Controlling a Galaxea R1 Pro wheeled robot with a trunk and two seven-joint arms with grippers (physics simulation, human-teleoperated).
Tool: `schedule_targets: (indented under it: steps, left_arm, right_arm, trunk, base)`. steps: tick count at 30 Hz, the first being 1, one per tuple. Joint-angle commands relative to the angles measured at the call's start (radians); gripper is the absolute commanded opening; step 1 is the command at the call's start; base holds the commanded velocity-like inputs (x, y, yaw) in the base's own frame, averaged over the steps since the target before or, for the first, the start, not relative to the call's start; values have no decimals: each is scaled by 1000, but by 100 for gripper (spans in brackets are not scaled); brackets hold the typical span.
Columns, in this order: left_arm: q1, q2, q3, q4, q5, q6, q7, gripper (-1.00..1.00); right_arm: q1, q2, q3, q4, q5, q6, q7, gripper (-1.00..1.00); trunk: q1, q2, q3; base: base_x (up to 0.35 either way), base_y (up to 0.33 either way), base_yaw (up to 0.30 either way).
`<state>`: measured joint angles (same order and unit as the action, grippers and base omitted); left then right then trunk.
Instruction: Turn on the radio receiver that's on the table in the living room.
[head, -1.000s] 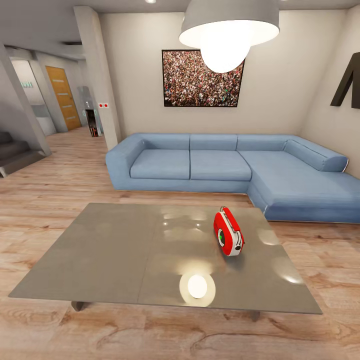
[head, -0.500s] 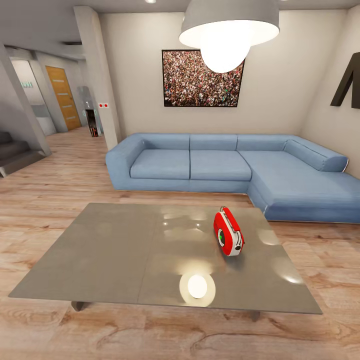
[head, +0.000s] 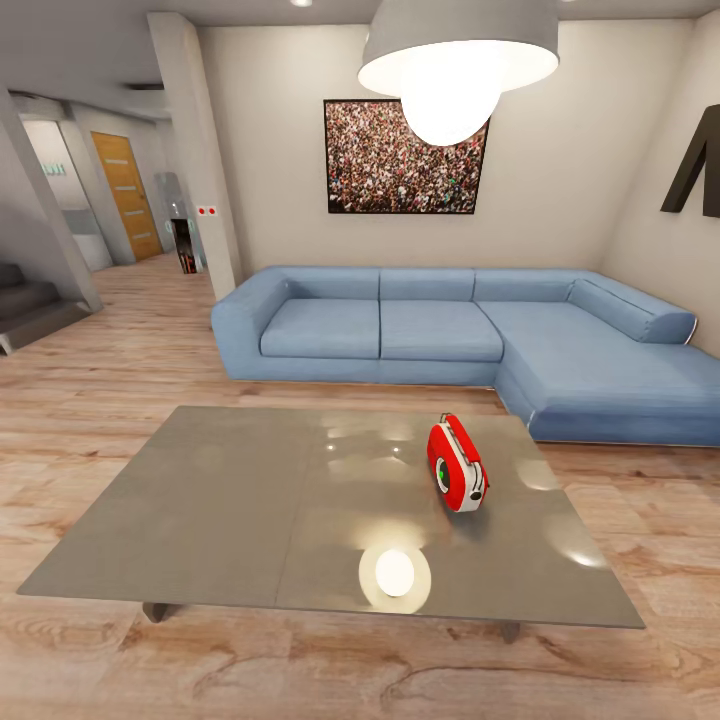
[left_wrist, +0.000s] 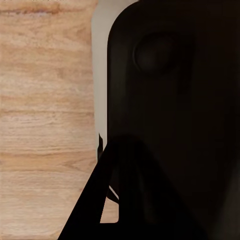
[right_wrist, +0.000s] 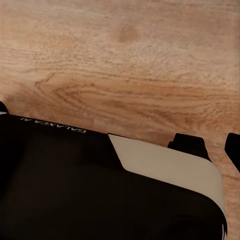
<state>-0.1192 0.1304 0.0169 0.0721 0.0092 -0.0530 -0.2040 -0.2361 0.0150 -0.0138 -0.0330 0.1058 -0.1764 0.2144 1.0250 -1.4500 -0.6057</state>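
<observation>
The radio (head: 457, 465) is seen in the head view standing upright on the table (head: 220, 500), on the right-hand panel, toward the sofa-side edge and well in from the right rim; its dial, with a green centre, is turned to the left of that view. No arm is seen over the table. In the right wrist view two dark finger tips (right_wrist: 189, 145) are seen above the floor (right_wrist: 125, 60), with a gap between them, but how wide the right gripper is spread cannot be told, and nothing is seen held; in the left wrist view a dark robot body (left_wrist: 170, 125) lies in front, so the left gripper's state cannot be told.

The radio is judged light and rigid, a hard plastic shell in glossy red with white trim along its edges; it would likely slide or tip on the slick top if pushed high up, so a press on the dial face is best met with care, or the body steadied across its narrow sides. The table top is a glossy grey slab in two panels, mirroring the lamp (head: 455, 60); the floor is light wood plank with marked grain; the sofa (head: 450, 335) is blue, soft-cushioned and L-shaped.
</observation>
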Motion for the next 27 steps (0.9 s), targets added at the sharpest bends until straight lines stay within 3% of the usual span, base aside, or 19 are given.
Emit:
schedule_targets:
  steps: [1, 27]
  left_arm:
    - [0, 0, 0, 0, 0, 0, 0, -100]
    - [0, 0, 0, 0, 0, 0, 0, -100]
  right_arm:
    - [0, 0, 0, 0, 0, 0, 0, 100]
    - [0, 0, 0, 0, 0, 0, 0, 100]
  trunk:
    - [0, 0, 0]
    - [0, 0, 0]
  base:
    - [0, 0, 0]
    - [0, 0, 0]
